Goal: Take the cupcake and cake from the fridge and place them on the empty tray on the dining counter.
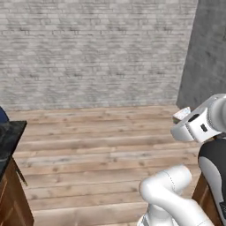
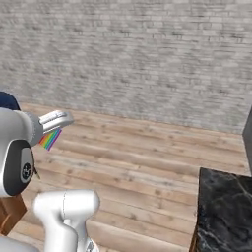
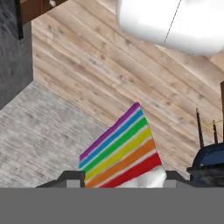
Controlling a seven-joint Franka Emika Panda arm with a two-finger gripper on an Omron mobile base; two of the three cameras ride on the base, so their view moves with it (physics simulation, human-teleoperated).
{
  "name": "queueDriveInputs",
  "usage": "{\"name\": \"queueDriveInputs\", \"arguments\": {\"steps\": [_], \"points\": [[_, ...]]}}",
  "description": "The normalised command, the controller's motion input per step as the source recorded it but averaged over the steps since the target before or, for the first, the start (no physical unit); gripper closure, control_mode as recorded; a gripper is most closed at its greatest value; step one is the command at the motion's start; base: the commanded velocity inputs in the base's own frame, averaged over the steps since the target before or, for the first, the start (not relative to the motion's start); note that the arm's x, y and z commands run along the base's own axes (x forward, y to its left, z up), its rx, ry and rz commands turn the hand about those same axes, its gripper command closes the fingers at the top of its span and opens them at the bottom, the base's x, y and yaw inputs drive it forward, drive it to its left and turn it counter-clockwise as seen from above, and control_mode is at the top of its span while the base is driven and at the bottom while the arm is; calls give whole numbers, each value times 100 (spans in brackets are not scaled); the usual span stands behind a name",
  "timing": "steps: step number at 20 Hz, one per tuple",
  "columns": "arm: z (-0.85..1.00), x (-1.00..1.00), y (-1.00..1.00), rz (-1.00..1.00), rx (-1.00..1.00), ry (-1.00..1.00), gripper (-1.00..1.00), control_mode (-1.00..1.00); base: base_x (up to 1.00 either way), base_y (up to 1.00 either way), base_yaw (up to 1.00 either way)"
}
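**Cake held above the wooden floor**

The jaws (image 3: 124, 180) are partly closed on the cake (image 3: 119, 151), a rainbow-striped wedge, above the wooden floor (image 1: 97, 145). A black marble worktop (image 2: 224, 209) stands beside the floor.

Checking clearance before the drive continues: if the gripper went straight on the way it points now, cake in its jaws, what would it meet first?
Probably the grey brick wall. Nothing stands between it and the gripper, shut on the rainbow-striped cake, though depth is unclear.
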Motion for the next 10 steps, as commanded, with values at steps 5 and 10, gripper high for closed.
{"name": "queueDriveInputs", "arguments": {"steps": [5,10], "points": [[0,0,0,0,0,0,100,100,100,-39,32],[0,0,0,0,0,0,100,100,100,-41,37]]}}
